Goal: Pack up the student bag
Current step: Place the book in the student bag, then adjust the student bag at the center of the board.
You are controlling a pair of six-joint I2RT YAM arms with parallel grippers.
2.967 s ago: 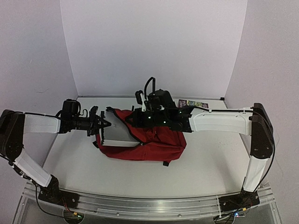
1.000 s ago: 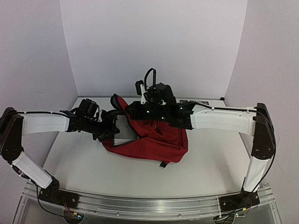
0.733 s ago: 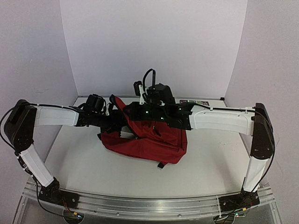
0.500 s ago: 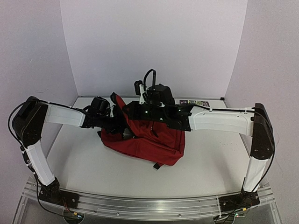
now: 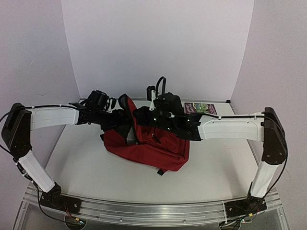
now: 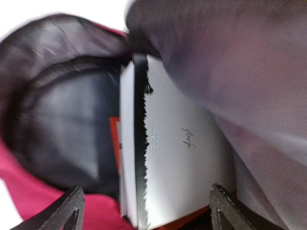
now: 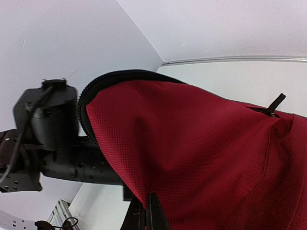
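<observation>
**A:** Starting nearest the arm bases, where does the student bag lie?

**B:** In the middle of the overhead frame, slumped on the desk. Its mouth faces the upper left, and both arms meet over it.

**A:** And the left end effector?

**B:** It sits right at the mouth, with its jaws spread wide at the bottom corners of its wrist view and clamped on nothing. A white book lies just past the fingertips, inside against the grey lining.

**A:** The right end effector?

**B:** At the bottom centre of its own view it is pinched tight on a fold of the red fabric, holding the flap up so the mouth gapes.

**A:** So which step is this?

**B:** I'd say this is the end of loading that book: it looks lodged in the bag and free of the jaws.

**A:** What next?

**B:** I think the left arm should back straight out without snagging the zipper edge or dragging the book along, while the right keeps the flap raised. Farther back, at the upper right of the overhead frame, a colourful book lies on the desk. It is probably the next thing to fetch.
</observation>
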